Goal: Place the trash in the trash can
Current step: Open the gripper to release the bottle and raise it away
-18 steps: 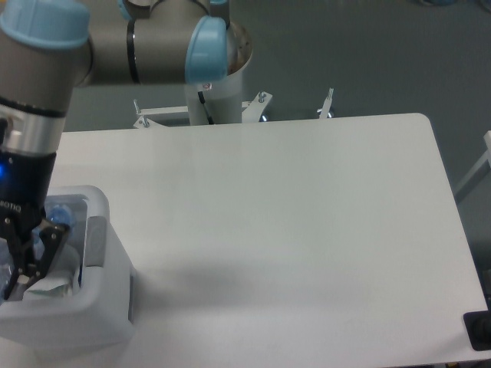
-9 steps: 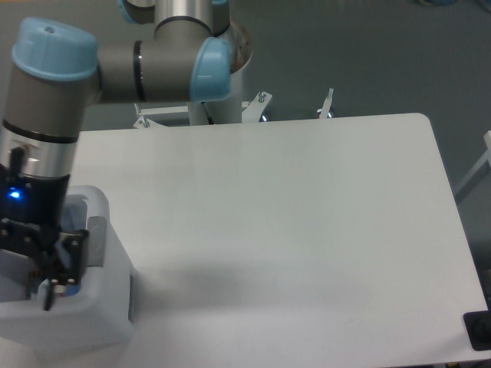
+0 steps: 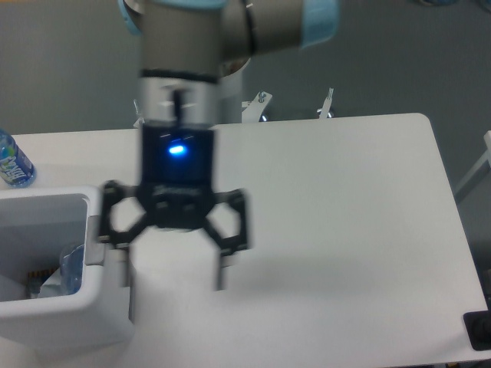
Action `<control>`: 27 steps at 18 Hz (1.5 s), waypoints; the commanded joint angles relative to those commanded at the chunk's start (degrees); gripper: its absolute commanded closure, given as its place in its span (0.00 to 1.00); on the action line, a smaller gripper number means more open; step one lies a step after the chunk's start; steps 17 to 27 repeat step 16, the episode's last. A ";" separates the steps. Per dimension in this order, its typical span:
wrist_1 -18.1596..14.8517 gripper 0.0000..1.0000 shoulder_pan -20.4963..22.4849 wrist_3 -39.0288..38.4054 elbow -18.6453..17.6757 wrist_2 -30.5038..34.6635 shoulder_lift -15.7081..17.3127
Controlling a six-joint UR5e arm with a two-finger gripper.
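Tool (image 3: 172,280) wide open, empty, over bench (image 3: 337,199). Bottle (image 3: 71,267) in trash can (image 3: 54,307) looks light, crushable; best gripped mid-body.

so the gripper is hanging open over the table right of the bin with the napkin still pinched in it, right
Not quite. In the camera view the gripper does hang open over the table right of the trash can, but its fingers hold nothing. White paper and a clear bottle show inside the trash can.
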 joint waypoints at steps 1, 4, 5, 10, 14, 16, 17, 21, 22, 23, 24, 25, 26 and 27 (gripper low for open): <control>-0.87 0.00 0.79 2.46 -0.17 0.00 0.26; -10.86 0.00 1.59 16.05 -1.93 4.11 3.24; -13.60 0.00 1.77 20.46 -2.63 6.74 4.12; -21.35 0.00 1.77 28.39 -9.30 18.00 9.92; -26.09 0.00 1.94 41.30 -12.56 23.46 12.74; -27.07 0.00 2.12 44.13 -12.92 24.26 13.27; -27.07 0.00 2.12 44.13 -12.92 24.26 13.27; -27.07 0.00 2.12 44.13 -12.92 24.26 13.27; -27.07 0.00 2.12 44.13 -12.92 24.26 13.27; -27.07 0.00 2.12 44.13 -12.92 24.26 13.27; -27.07 0.00 2.12 44.13 -12.92 24.26 13.27; -27.07 0.00 2.12 44.13 -12.92 24.26 13.27; -27.07 0.00 2.12 44.13 -12.92 24.26 13.27; -27.07 0.00 2.12 44.13 -12.92 24.26 13.27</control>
